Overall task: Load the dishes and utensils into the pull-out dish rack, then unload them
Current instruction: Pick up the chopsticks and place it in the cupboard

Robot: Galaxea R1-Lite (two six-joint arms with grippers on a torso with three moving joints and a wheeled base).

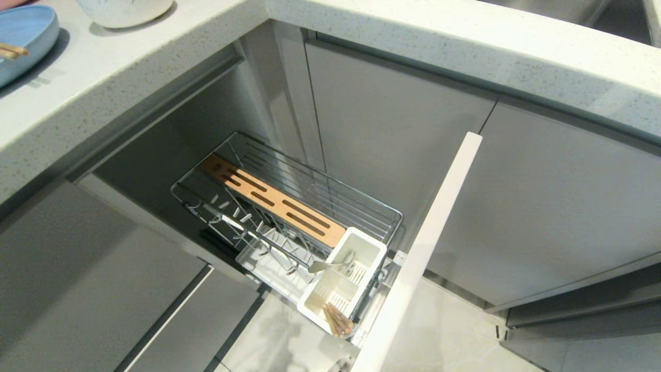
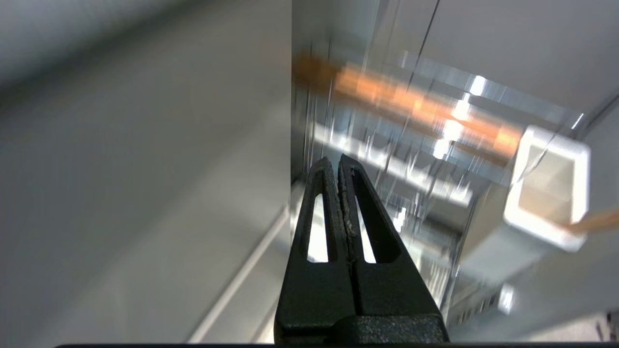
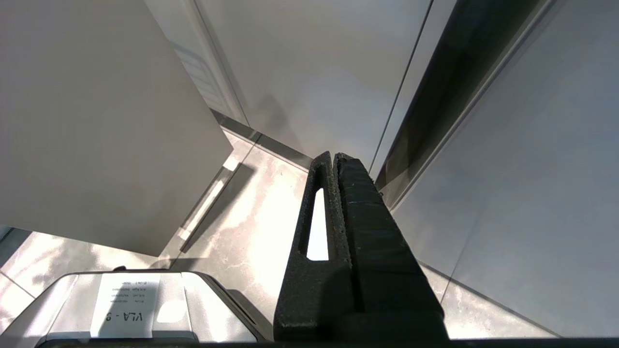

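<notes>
Standing in the pulled-out chrome wire dish rack (image 1: 289, 206), wooden chopsticks (image 1: 338, 320) are loaded; the light-blue plate (image 1: 26, 41) is left on the tabletop (image 1: 129, 72), both grippers' fingers (image 2: 333, 203) closed, empty.

A light-blue plate (image 1: 23, 39) sits upper left on the white, grey-speckled countertop (image 1: 155, 62). The chrome wire rack (image 1: 289, 206) at centre carries a tan slotted wooden strip (image 1: 273, 201) and a white utensil cup (image 1: 343, 276) holding light-wood chopsticks (image 1: 338, 319) and what looks like silver cutlery (image 1: 330, 264).
</notes>
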